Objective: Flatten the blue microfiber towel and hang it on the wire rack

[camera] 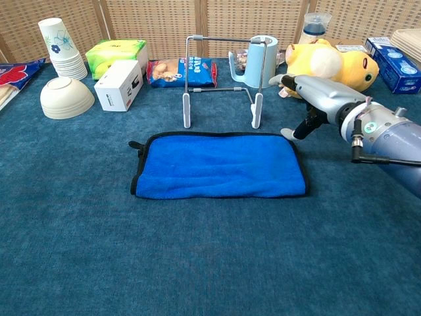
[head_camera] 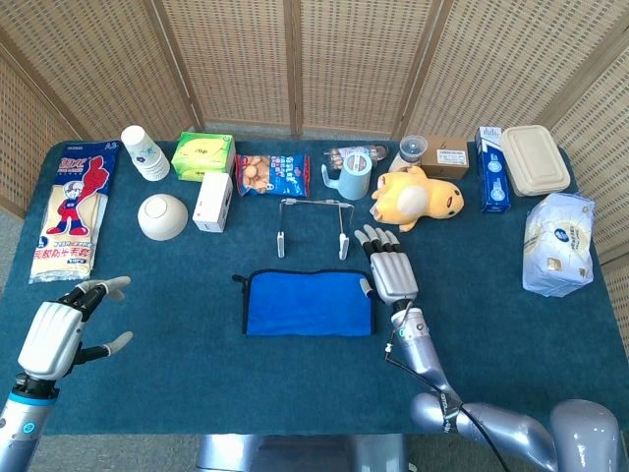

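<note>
Woven screens behind a blue-carpeted desk; flattening looks done, hanging not yet begun.
The soft, rectangular blue microfiber towel is laid flat just before the thin bent wire rack. Nothing is held: the right hand is spread beside the towel, the left hand spread well apart. The light rack could be toppled, or the limp cloth bunched, if lifted one-handed.

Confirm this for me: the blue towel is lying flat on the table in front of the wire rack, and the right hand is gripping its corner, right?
Not quite. The blue towel does lie flat before the wire rack, but the right hand grips nothing; the chest view shows it raised clear of the towel's right edge.
</note>
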Robot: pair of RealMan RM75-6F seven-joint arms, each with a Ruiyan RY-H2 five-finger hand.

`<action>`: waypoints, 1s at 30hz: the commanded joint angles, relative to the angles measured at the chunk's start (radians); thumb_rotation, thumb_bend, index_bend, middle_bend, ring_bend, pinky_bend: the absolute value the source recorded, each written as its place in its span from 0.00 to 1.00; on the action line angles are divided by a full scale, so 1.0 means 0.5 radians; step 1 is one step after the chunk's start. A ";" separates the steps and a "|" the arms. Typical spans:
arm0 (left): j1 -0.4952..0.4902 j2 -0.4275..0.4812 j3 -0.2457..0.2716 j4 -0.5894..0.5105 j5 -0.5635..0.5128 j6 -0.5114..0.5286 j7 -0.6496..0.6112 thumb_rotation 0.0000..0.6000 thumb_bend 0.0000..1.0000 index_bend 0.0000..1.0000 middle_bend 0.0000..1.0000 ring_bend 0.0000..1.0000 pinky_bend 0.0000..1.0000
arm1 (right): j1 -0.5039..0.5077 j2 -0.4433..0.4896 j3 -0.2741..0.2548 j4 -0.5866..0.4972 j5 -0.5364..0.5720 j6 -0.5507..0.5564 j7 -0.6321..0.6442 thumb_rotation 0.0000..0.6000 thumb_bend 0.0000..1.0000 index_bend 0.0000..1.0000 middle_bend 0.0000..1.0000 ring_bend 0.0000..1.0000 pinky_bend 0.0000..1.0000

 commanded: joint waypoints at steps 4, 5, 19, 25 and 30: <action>0.000 0.000 0.001 -0.002 0.004 0.000 0.001 1.00 0.24 0.25 0.45 0.34 0.59 | -0.017 0.019 0.001 -0.049 0.006 0.032 0.005 1.00 0.35 0.00 0.00 0.00 0.00; -0.001 0.002 0.003 -0.002 0.007 -0.002 0.002 1.00 0.24 0.25 0.45 0.34 0.59 | -0.026 0.030 -0.001 -0.069 -0.004 0.044 0.019 1.00 0.35 0.00 0.00 0.00 0.00; -0.101 0.004 0.047 0.135 0.124 -0.164 0.194 1.00 0.24 0.26 0.39 0.26 0.45 | -0.239 0.401 -0.075 -0.545 -0.218 0.253 0.209 1.00 0.35 0.00 0.00 0.00 0.00; -0.173 -0.044 0.052 0.257 0.163 -0.242 0.192 1.00 0.24 0.24 0.33 0.21 0.37 | -0.312 0.538 -0.113 -0.672 -0.290 0.337 0.207 1.00 0.35 0.00 0.00 0.00 0.00; -0.251 -0.098 0.065 0.393 0.216 -0.326 0.211 1.00 0.24 0.21 0.26 0.15 0.30 | -0.374 0.647 -0.147 -0.758 -0.366 0.415 0.204 1.00 0.35 0.00 0.00 0.00 0.00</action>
